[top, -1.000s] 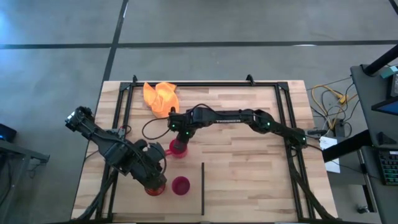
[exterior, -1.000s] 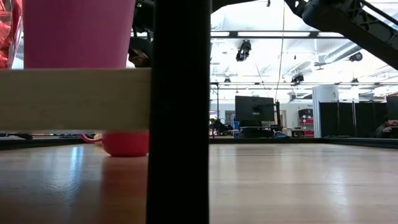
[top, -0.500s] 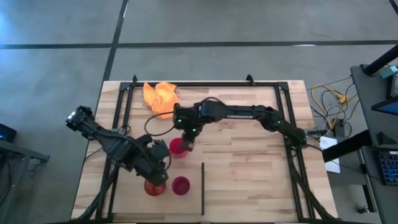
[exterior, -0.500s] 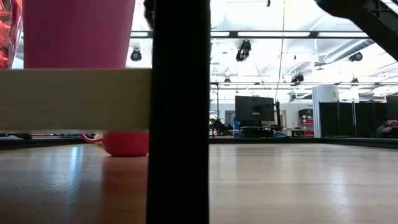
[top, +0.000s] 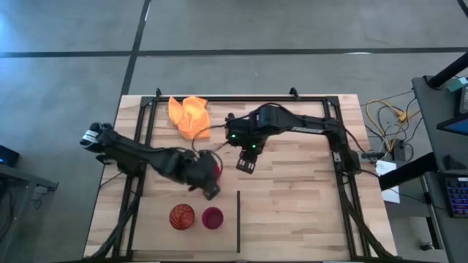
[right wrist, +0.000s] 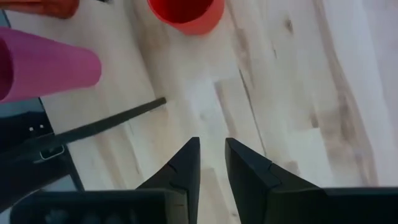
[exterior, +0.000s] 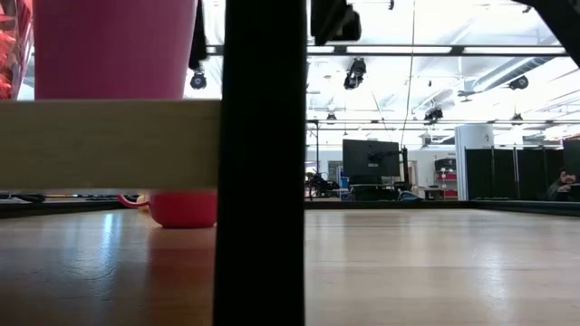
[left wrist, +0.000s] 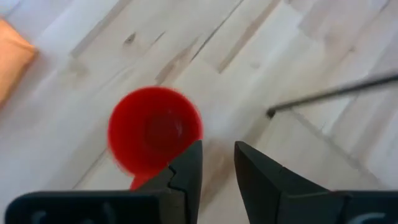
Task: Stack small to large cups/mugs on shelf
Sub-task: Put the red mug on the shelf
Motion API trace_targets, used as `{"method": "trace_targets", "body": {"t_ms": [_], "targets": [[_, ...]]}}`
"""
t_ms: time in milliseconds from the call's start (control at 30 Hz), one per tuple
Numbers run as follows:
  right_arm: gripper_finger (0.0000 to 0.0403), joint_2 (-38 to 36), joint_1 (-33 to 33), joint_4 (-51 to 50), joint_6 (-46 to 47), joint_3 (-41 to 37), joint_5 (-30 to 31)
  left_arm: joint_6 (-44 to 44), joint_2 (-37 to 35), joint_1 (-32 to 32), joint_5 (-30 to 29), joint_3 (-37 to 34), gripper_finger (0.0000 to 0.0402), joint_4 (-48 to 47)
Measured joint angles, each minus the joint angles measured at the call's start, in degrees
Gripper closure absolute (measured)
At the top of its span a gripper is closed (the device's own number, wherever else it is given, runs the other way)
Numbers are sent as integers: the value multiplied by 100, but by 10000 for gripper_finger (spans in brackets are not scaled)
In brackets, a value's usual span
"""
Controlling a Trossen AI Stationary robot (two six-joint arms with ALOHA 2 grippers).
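Note:
The red mug (top: 215, 169) stands upright on the table's middle, partly under my left arm; the left wrist view shows it from above (left wrist: 155, 129). The orange patterned tumbler (top: 182, 216) and the small magenta cup (top: 212, 218) stand side by side near the front edge, on a light plank (exterior: 109, 145) in the low view. My left gripper (top: 210, 190) hovers just near of the mug, its fingers a narrow gap apart and empty (left wrist: 217, 155). My right gripper (top: 246, 164) is raised right of the mug, its fingers a narrow gap apart, empty (right wrist: 211, 149).
A yellow-orange cloth (top: 190, 115) lies at the far left of the table. A thin black rod (top: 238, 219) runs toward the front edge, right of the magenta cup. A black post (exterior: 263, 163) stands close in the low view. Bare wood lies to the right.
My left gripper has left the orange tumbler, which now stands free near the front edge, and has gone toward the far edge and right, to the red mug. My right gripper has drawn away from the mug toward the right and up. The mug has stayed put.

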Motion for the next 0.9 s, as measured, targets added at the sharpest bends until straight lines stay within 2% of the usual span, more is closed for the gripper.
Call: {"method": "trace_targets", "body": {"t_ms": [167, 333, 433, 900], "targets": [[335, -347, 74, -111, 0, -5, 304, 7, 68, 381, 372, -392, 323, 640], [332, -724, 82, -104, 0, -5, 697, -6, 298, 443, 636, -594, 323, 1069], [334, -926, 83, -105, -1, -5, 977, -30, 448, 469, 647, -609, 323, 1020], [333, -1187, 81, -107, -29, -18, 1193, -9, 986, 570, 710, -608, 323, 1042]]}}
